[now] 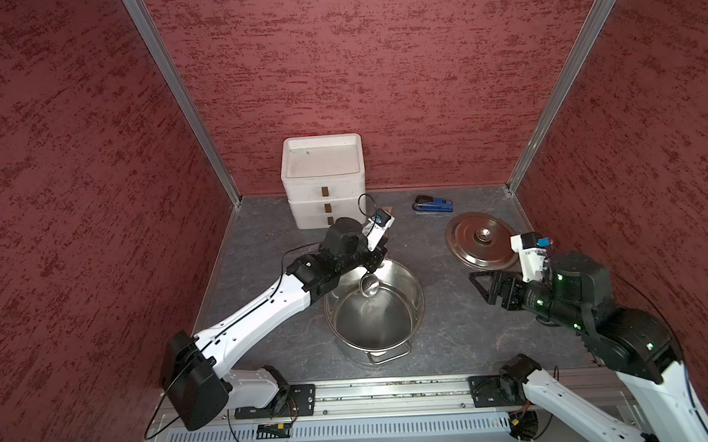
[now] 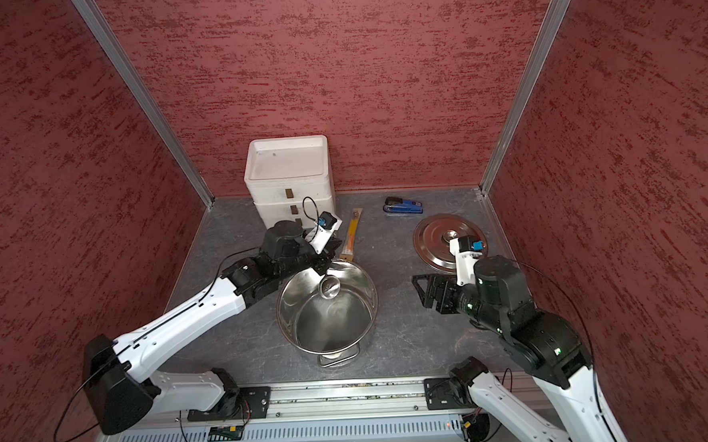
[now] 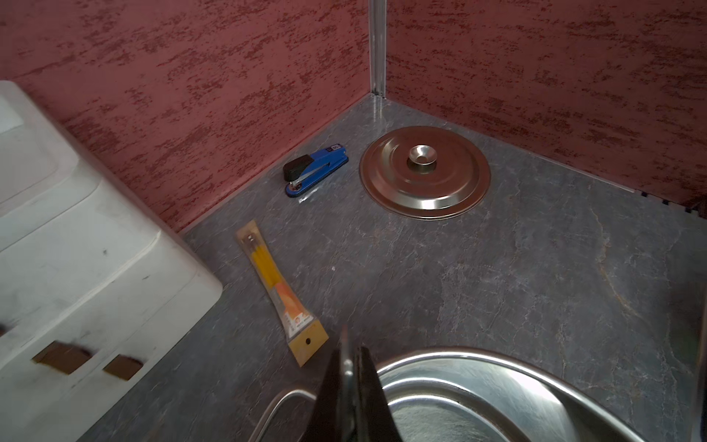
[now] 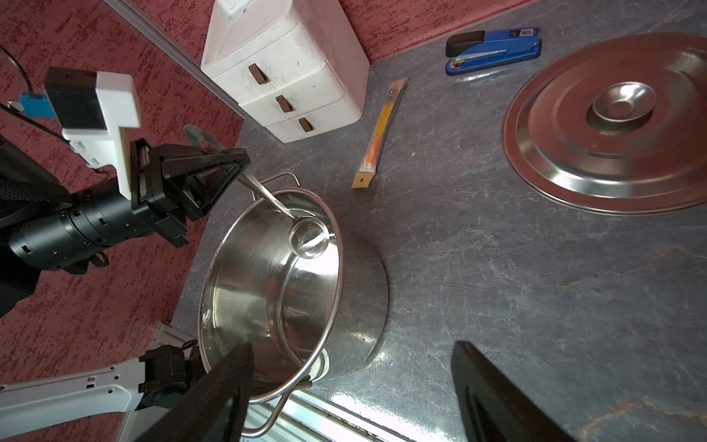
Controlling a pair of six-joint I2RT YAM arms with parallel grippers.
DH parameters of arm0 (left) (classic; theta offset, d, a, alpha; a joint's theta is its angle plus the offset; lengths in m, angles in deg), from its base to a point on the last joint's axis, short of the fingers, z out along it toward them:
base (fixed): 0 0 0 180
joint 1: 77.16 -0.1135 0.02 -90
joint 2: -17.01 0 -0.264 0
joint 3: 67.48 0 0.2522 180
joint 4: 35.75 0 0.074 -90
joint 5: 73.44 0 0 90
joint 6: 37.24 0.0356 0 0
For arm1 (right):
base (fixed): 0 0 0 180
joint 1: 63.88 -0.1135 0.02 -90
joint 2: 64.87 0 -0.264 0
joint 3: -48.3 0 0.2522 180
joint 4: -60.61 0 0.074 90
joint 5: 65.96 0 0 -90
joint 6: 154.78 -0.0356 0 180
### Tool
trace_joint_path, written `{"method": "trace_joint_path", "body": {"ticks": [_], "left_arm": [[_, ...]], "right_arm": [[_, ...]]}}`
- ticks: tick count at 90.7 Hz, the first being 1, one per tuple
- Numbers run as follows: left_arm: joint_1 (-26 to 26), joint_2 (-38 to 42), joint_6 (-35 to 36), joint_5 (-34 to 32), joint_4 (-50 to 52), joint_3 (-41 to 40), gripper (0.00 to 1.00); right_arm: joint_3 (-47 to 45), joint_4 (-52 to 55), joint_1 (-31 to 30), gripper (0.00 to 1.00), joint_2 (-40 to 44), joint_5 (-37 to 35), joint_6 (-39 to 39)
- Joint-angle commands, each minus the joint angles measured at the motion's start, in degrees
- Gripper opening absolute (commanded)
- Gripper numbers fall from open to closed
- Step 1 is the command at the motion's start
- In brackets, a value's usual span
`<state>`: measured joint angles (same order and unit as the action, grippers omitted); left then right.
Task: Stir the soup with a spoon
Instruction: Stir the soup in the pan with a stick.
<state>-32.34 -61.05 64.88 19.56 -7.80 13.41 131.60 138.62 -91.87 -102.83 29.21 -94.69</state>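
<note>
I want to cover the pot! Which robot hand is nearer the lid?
Right. The right gripper is open beside the lid; the left gripper is at the pot's far rim, holding the ladle.

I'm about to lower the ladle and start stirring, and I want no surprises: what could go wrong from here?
1. The left hand pinches the ladle near the top of its slim, smooth handle. If the bowl catches the steel pot wall, it may swivel or slip.
2. Nothing steadies the steel pot: the right hand hangs open, apart from it, so stirring could shove it across the table.
</note>
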Motion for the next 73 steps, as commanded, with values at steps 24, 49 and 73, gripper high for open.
{"method": "trace_joint_path", "body": {"ticks": [24,49,73], "left_arm": [[12.8,-4.6,4.4,3.4,2.9,6.9,0.00],[21.8,4.5,1.3,1.8,6.0,-0.4,0.00],[24.7,17.1,-3.8,-4.8,11.0,-9.7,0.00]], "right_arm": [[0.4,1.8,-0.2,0.85,2.1,-2.7,-1.5],[-1.1,0.3,-0.3,0.85,1.4,-2.3,-1.3],[-1.6,-1.9,-0.3,0.85,-0.7,-0.8,-0.9]]}}
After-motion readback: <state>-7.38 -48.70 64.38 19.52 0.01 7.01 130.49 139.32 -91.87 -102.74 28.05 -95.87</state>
